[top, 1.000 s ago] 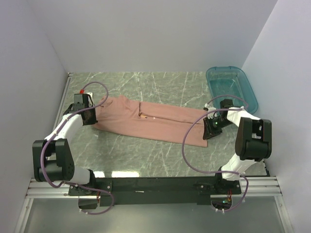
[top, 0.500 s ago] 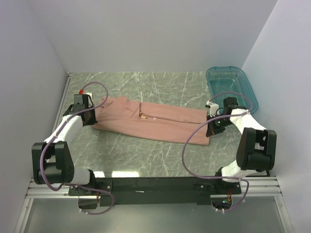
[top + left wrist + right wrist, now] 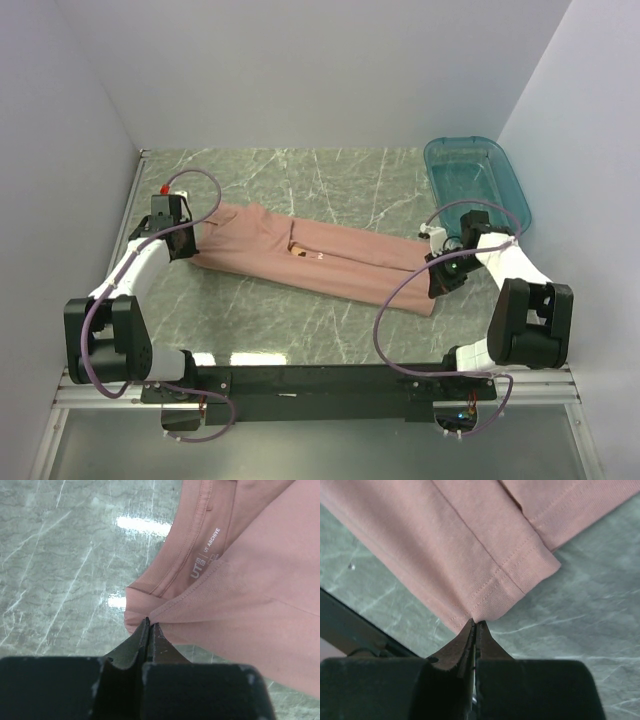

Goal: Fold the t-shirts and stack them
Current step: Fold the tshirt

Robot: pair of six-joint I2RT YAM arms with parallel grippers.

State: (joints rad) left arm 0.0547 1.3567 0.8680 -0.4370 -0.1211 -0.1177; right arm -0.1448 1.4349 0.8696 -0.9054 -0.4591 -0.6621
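One t-shirt [image 3: 330, 262] in play, dusty pink, folded lengthwise into a long narrow strip lying on the green marble table [image 3: 300, 325]. It runs at a slant across the top view, the left end further back and the right end nearer the arm bases. Left gripper [image 3: 149, 626] has its jaws pinched together on a bunched fold of fabric at the strip's left end, right next to the neckline. The collar ribbing [image 3: 192, 527] and the white "UT ARCHIVE" neck print [image 3: 205, 552] sit just above the fingertips in the left wrist view. Right gripper [image 3: 474, 626] has its jaws closed on the hem corner at the strip's right end, with the double stitch line of the hem [image 3: 507, 575] running just above the tips. A small bit of red-brown print [image 3: 299, 250] shows at the fold seam near mid-strip. The left pinched end is off the table, can't tell if the right one is; the middle lies flat. Teal tub [image 3: 478, 178] is at the far right corner, apart from the shirt, just behind the right arm.
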